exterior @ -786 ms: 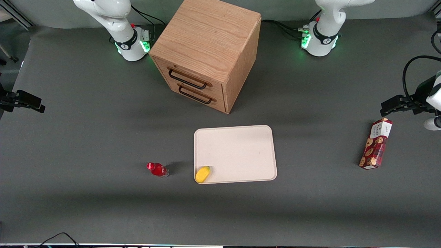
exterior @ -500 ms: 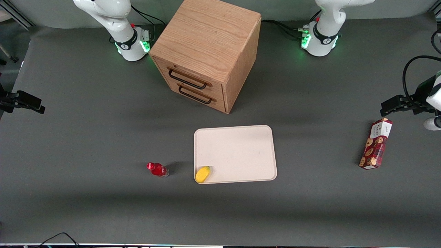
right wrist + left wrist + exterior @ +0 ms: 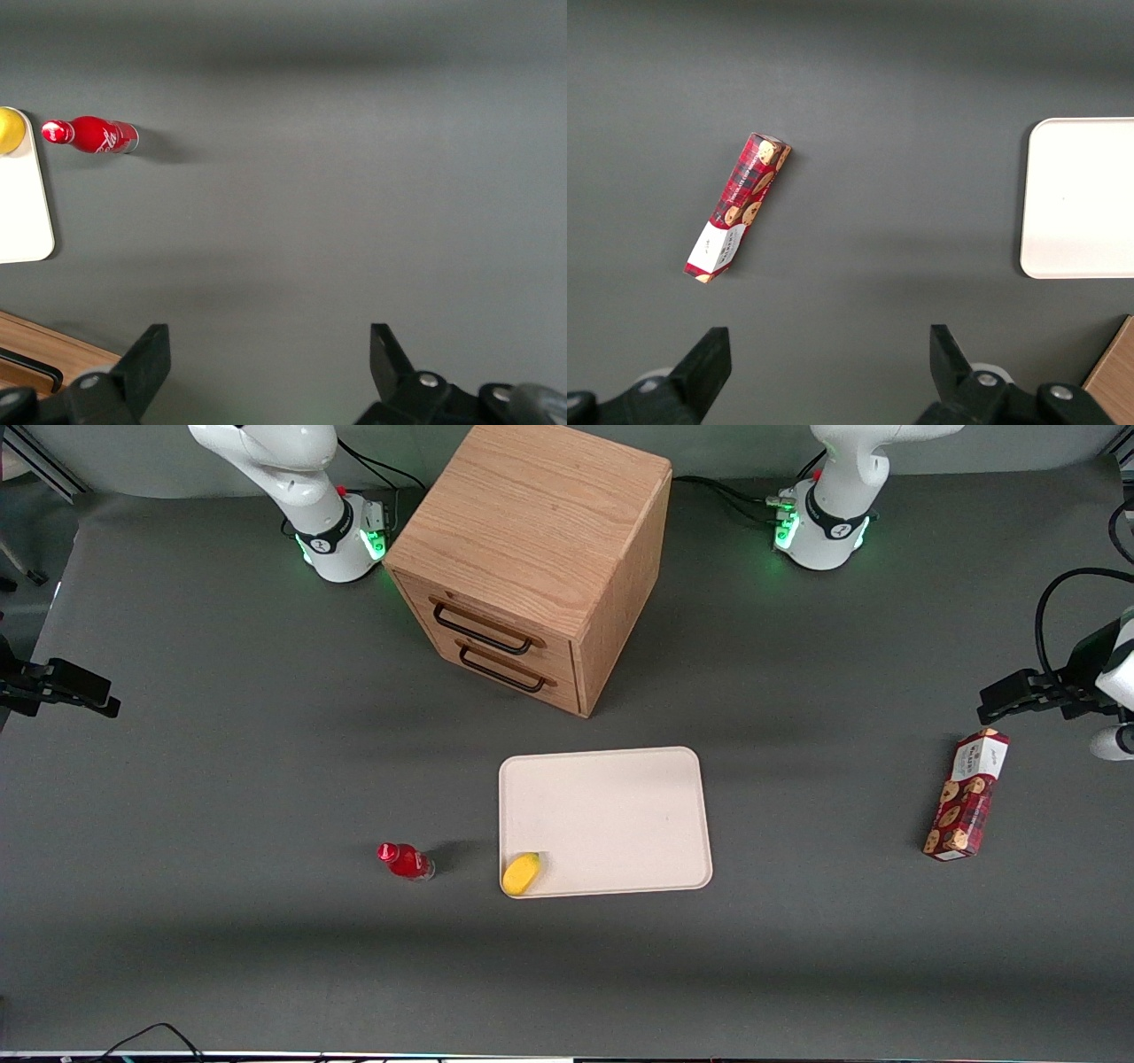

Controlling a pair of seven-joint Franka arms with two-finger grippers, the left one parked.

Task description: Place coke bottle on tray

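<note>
Bottle (image 3: 406, 862): red cap and body, clear base, on the table beside the tray (image 3: 620, 815).
Fruit (image 3: 521, 872): yellow, on tray corner nearest bottle.
Gripper (image 3: 270, 367): jaws spread wide, held high, well apart from bottle.

No words or numbers can be read here. The coke bottle (image 3: 92, 135) has white writing on its red side, too small to read. The cookie box (image 3: 738, 207) near the tray (image 3: 1081, 257) has tiny print, also unreadable

One coke bottle (image 3: 405, 861), one tray (image 3: 611, 815), one yellow fruit (image 3: 521, 872), one cabinet (image 3: 530, 558), one cookie box (image 3: 967, 794).
</note>
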